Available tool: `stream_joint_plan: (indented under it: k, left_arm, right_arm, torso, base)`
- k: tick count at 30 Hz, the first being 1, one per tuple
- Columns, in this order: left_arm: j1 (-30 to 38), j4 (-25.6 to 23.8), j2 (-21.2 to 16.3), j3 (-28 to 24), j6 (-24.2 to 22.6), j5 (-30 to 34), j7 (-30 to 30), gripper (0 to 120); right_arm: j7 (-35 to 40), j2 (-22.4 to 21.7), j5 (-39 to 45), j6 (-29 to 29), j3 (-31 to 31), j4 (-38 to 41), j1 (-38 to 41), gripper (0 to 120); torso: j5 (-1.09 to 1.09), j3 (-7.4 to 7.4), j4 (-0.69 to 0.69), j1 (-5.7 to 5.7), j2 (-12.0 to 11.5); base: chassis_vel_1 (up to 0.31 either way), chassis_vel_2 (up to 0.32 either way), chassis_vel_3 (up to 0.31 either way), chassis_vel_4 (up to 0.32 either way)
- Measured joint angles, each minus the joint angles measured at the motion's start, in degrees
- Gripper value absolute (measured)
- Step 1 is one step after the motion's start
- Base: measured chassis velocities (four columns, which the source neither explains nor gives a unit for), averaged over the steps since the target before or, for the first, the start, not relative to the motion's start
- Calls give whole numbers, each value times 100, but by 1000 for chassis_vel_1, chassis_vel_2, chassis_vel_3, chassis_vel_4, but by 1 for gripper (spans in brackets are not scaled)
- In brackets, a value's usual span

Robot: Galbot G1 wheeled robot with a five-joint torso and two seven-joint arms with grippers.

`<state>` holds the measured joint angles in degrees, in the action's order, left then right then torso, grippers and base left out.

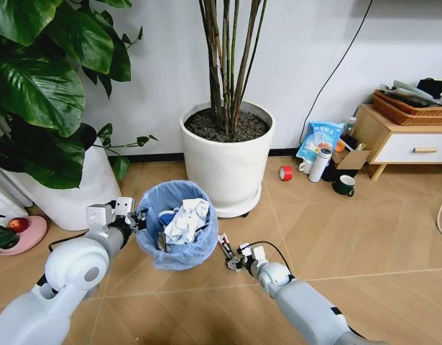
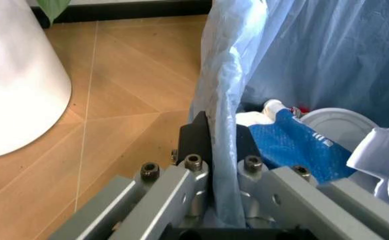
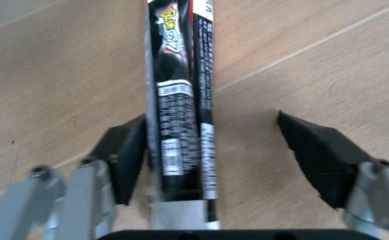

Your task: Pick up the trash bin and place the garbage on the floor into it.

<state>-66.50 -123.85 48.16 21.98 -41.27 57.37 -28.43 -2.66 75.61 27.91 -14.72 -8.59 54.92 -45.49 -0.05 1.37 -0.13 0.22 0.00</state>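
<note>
The trash bin (image 1: 176, 228), small and round with a pale blue bag liner, hangs just above the floor (image 1: 364, 230) in front of me. My left gripper (image 1: 138, 219) is shut on its rim; in the left wrist view the liner (image 2: 224, 100) is pinched between that gripper's (image 2: 221, 145) fingers. Garbage lies inside: white wads (image 1: 186, 219), a blue-white packet (image 2: 294, 145) and a white disc (image 2: 341, 125). My right gripper (image 1: 231, 257) is low beside the bin and open. A long thin dark wrapper (image 3: 178, 75) runs between its fingers (image 3: 211, 120), against one pad.
A big white plant pot (image 1: 228, 162) stands right behind the bin, another pot (image 1: 84, 187) at the left. Farther right are a red tape roll (image 1: 286, 173), a white bottle (image 1: 320, 164), a dark mug (image 1: 343, 186) and a wooden cabinet (image 1: 400, 136).
</note>
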Motion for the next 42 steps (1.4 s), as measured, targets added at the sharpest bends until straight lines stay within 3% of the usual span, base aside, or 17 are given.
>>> stream_joint_plan:
  k: [1, 4, 5, 8, 11, 13, 15, 18, 23, 42]
  left_arm:
    - [0, 0, 0, 0, 0, 0, 0, 0]
    - [2, -1, 2, -9, 4, -2, 0, 0]
    - [2, -1, 2, -9, 4, -2, 0, 0]
    - [-8, -11, 0, -5, 13, -7, -2, 0]
    - [-12, -12, 4, -3, 15, -10, -2, 0]
    - [-12, -12, 6, -3, 15, -10, -2, 0]
    - [-1, -12, 16, -11, 16, -12, -7, 0]
    - [0, -12, 16, -15, 17, -11, -8, 0]
    - [-23, -13, 8, -12, 17, -12, -10, 0]
    - [-71, 94, 99, -11, -5, -110, -22, 0]
  right_arm:
    - [-2, 1, -1, 2, 1, -3, 0, 70]
    - [-16, 10, -19, 68, 25, -54, 1, 51]
    - [-16, 10, -19, 68, 25, -54, 1, 51]
    - [-36, -80, -17, 125, 13, 2, -68, 36]
    - [-43, -93, -14, 129, 28, 19, -88, 26]
    - [-43, -93, -13, 129, 34, 23, -93, 26]
    - [-44, -91, 4, 128, 72, 85, -125, 11]
    - [-39, -104, 36, 117, 92, 160, -152, 2]
    - [0, -287, 170, 105, 143, 565, -243, 0]
    - [275, -1865, 652, -30, 651, 3271, -654, 0]
  torso:
    - [0, 0, 0, 0, 0]
    - [-1, 0, 0, 0, 0]
    - [-1, 0, 0, 0, 0]
    - [0, -1, 0, 0, 0]
    - [-1, -1, 0, 0, 0]
    - [0, -1, 0, 0, 0]
    - [0, -1, 0, 0, 0]
    - [1, 1, 1, 0, 0]
    - [2, 1, 1, 0, 0]
    - [2, 0, 0, 0, 0]
  base:
    - [0, 0, 0, 0]
    - [0, 0, 0, 0]
    - [0, 0, 0, 0]
    - [0, 0, 0, 0]
    - [0, 0, 0, 0]
    - [0, 0, 0, 0]
    - [0, 0, 0, 0]
    - [0, 0, 0, 0]
    - [0, 0, 0, 0]
    - [0, 0, 0, 0]
